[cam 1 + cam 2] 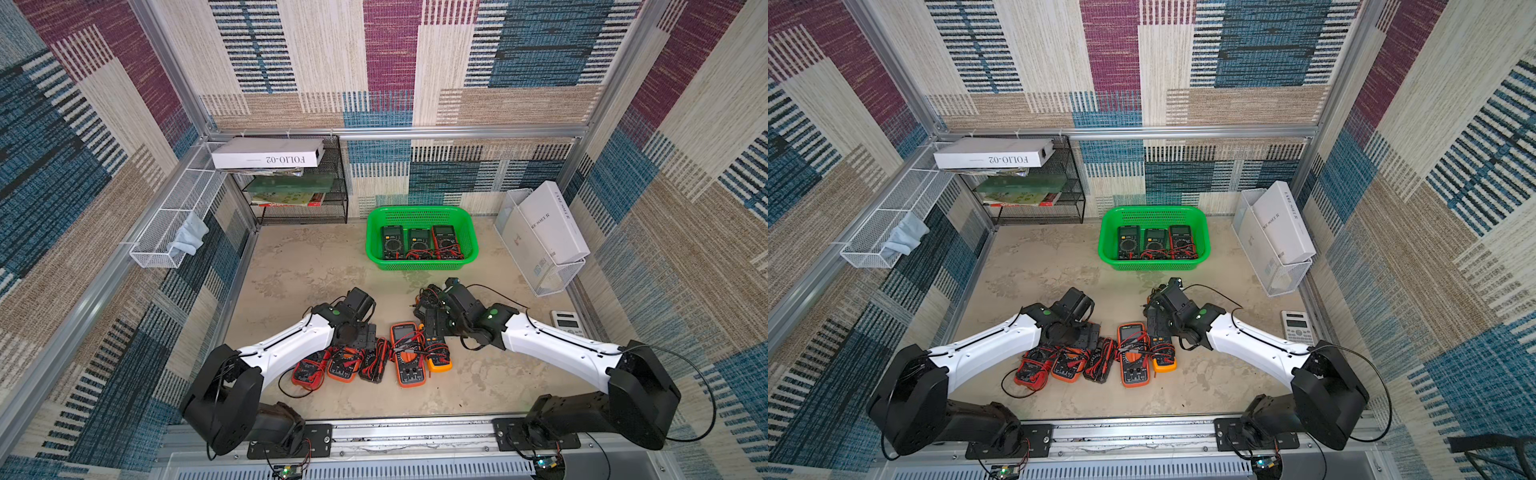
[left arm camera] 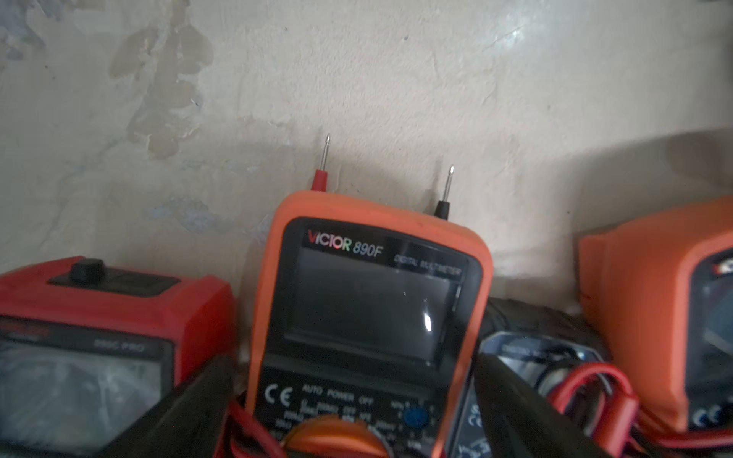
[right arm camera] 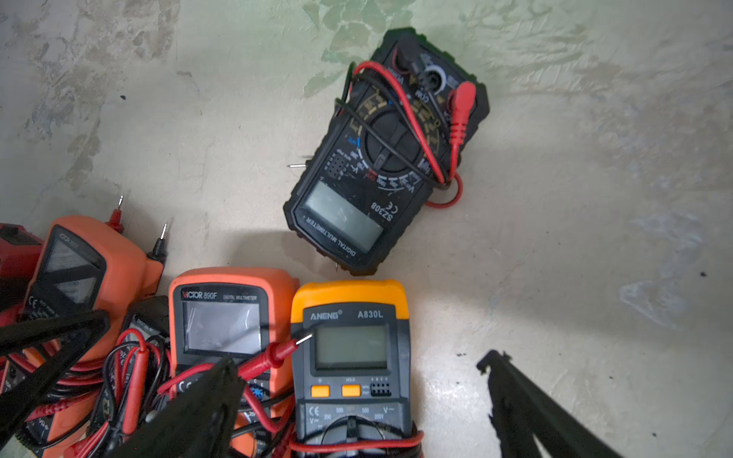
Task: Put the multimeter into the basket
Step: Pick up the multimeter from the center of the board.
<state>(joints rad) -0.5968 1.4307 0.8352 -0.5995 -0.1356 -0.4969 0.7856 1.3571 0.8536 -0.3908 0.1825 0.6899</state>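
The green basket [image 1: 420, 214] [image 1: 1154, 212] stands at the back middle of the table, with three dark multimeters lying inside it. Several multimeters lie in a row at the front. My left gripper [image 1: 360, 336] [image 2: 357, 416] is open, its fingers [image 2: 186, 408] either side of an orange Victor multimeter [image 2: 369, 301] [image 1: 344, 365]. My right gripper [image 1: 434, 328] [image 3: 357, 400] is open over a yellow ANENG multimeter [image 3: 351, 349] [image 1: 438, 355]. A black multimeter [image 3: 386, 158] lies by itself just beyond the row, partly hidden under the right arm in both top views.
A black mesh rack [image 1: 299, 187] with books stands at the back left. White wire bins [image 1: 174, 220] run along the left wall. On the right stand a white bin with boxes [image 1: 544, 249] and a calculator [image 1: 567, 323]. Red and black leads trail around the row.
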